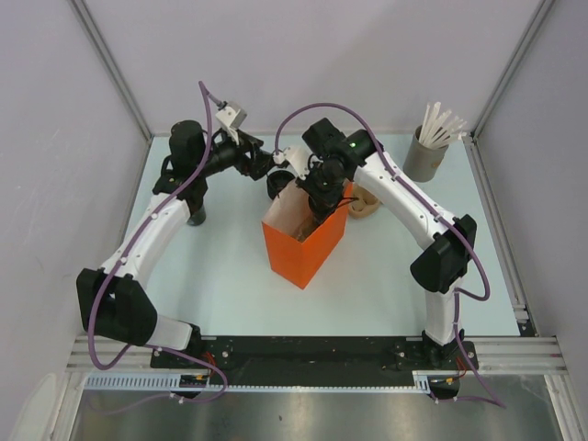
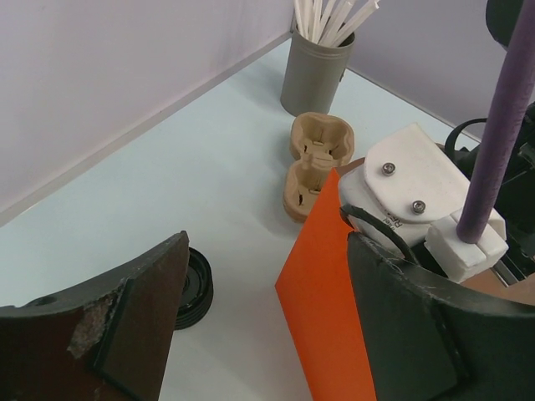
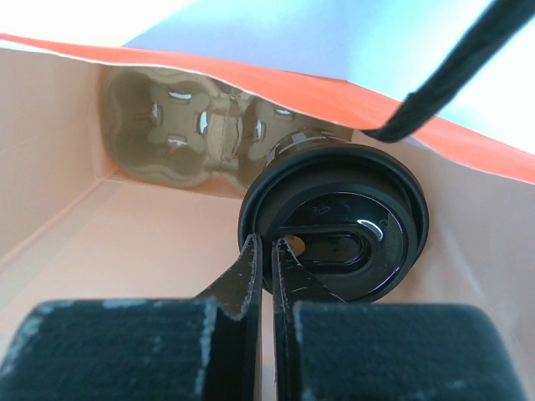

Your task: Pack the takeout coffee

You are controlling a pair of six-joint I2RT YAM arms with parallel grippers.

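The orange bag (image 1: 303,243) stands open in the middle of the table. My right gripper (image 1: 322,197) reaches down into it. In the right wrist view the right gripper (image 3: 267,246) is shut on nothing, over the lid of the takeout coffee (image 3: 334,217), a black cup with a round black lid, inside the bag's pale interior (image 3: 50,167). A brown cup carrier (image 3: 192,125) lies in the bag behind the cup. My left gripper (image 1: 266,170) is at the bag's far left corner. It is open (image 2: 267,251), with nothing between its fingers.
A grey tub of white sticks (image 1: 424,156) stands at the far right, and also shows in the left wrist view (image 2: 316,71). One brown cup carrier lies beside the bag. A black ribbed round object (image 2: 194,288) sits on the table beside the left finger.
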